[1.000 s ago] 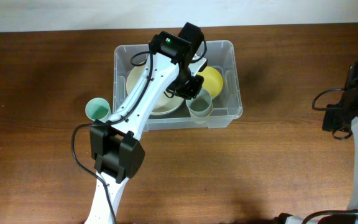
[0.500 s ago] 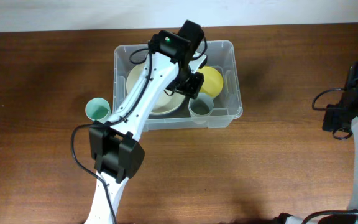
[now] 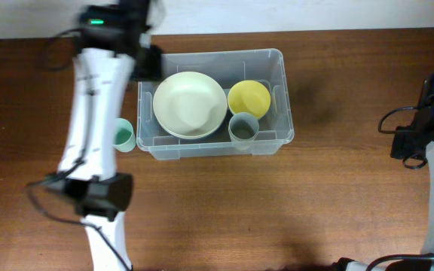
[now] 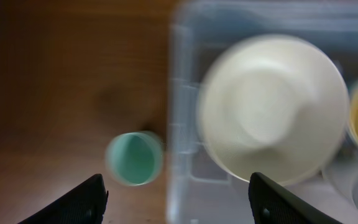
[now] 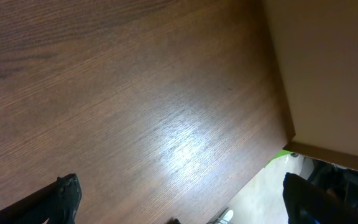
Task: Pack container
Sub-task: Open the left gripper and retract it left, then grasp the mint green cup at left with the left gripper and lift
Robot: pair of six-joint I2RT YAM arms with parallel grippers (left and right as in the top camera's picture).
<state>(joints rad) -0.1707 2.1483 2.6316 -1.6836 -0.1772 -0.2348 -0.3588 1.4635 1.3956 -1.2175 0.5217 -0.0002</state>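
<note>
The clear container [image 3: 218,54] stands mid-table. It holds a large cream bowl [image 3: 190,104], a yellow bowl [image 3: 249,98] and a grey-blue cup [image 3: 242,126]. A green cup [image 3: 123,135] stands on the table just outside its left wall. My left gripper [image 3: 148,63] hangs blurred above the container's back-left corner. In the left wrist view it [image 4: 179,202] is open and empty, looking down on the green cup [image 4: 134,159], the container wall [image 4: 182,124] and the cream bowl [image 4: 272,115]. My right gripper [image 3: 409,143] stays at the far right, and in its wrist view it [image 5: 185,199] is open over bare wood.
The brown wooden table [image 3: 315,196] runs to a pale wall at the back. In the right wrist view the table edge [image 5: 278,124] shows, with floor beyond it. My left arm [image 3: 89,128] stretches along the left side, over part of the green cup.
My left gripper opened above the grey-blue cup inside the container. It then rose and swung fast to the back-left corner. The right arm has not moved.
</note>
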